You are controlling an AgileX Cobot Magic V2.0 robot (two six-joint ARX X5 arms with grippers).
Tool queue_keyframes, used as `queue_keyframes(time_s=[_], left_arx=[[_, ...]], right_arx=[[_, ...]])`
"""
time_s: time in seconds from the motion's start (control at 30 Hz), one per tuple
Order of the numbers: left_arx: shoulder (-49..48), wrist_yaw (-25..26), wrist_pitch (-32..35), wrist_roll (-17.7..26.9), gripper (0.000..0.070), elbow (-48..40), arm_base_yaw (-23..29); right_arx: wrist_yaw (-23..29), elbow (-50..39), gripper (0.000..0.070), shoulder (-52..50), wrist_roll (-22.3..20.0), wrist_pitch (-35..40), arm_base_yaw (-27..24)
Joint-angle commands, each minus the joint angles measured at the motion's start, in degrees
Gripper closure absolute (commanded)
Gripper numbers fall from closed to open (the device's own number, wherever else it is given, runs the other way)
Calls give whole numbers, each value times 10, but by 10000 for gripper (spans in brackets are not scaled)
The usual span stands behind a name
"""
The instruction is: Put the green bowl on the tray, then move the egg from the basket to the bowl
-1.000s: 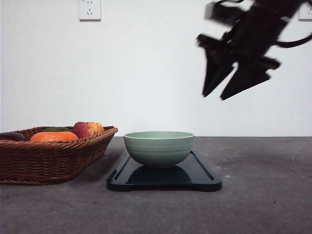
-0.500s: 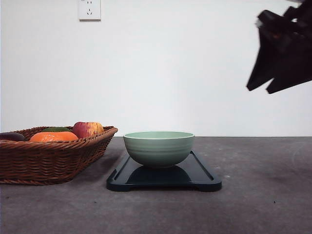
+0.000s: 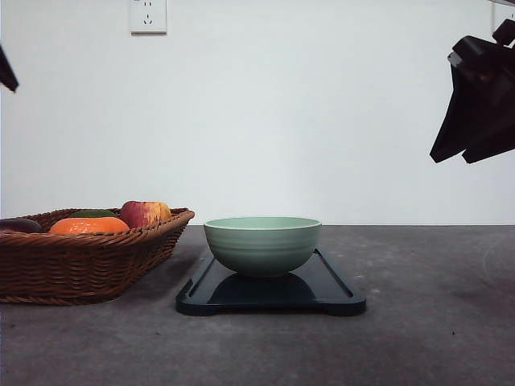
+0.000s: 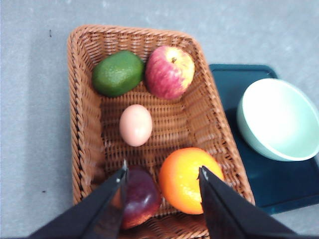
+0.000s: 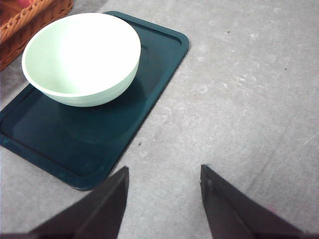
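The egg (image 4: pixel 135 124) lay in the middle of the basket (image 4: pixel 84 149), between apple (image 4: pixel 169 72), lime (image 4: pixel 117 73) and orange (image 4: pixel 188 179). The green bowl (image 3: pixel 262 244) sat at the tray's (image 3: pixel 338 293) centre. The left gripper (image 4: pixel 162 175) hung released above the basket; the right gripper (image 5: pixel 164 174) was released, empty.

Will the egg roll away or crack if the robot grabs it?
The egg looks smooth and rounded, so it could slip or roll. It probably cracks if squeezed hard. The woven basket floor may steady it.
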Motion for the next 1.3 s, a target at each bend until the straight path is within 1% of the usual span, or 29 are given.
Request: queue_keyframes(time_s=[0.0, 0.1, 0.2, 0.23, 0.33, 0.43, 0.63, 0.97, 1.13, 1.27], left_arx=[[35, -10, -11, 17, 419, 33, -10], [96, -33, -37, 23, 404, 81, -29], [155, -56, -57, 29, 348, 127, -47], [174, -65, -62, 30, 341, 141, -52], [229, -89, -67, 36, 342, 180, -67], [280, -101, -66, 44, 343, 211, -78], [370, -148, -60, 45, 343, 243, -90], [466, -156, -29, 44, 343, 244, -90], [491, -156, -28, 43, 343, 244, -90], [493, -156, -25, 42, 343, 244, -90]], right_arx=[[1, 0, 424, 2, -7, 7, 3], [1, 0, 424, 2, -7, 7, 3], [1, 0, 424, 2, -7, 7, 3], [1, 0, 424, 2, -8, 8, 3], [1, 0, 424, 2, -9, 8, 3], [1, 0, 424, 2, -9, 8, 3], [1, 0, 424, 2, -9, 8, 3], [1, 0, 424, 2, -13, 11, 3], [0, 0, 424, 2, -13, 12, 3], [0, 0, 424, 2, -13, 11, 3]])
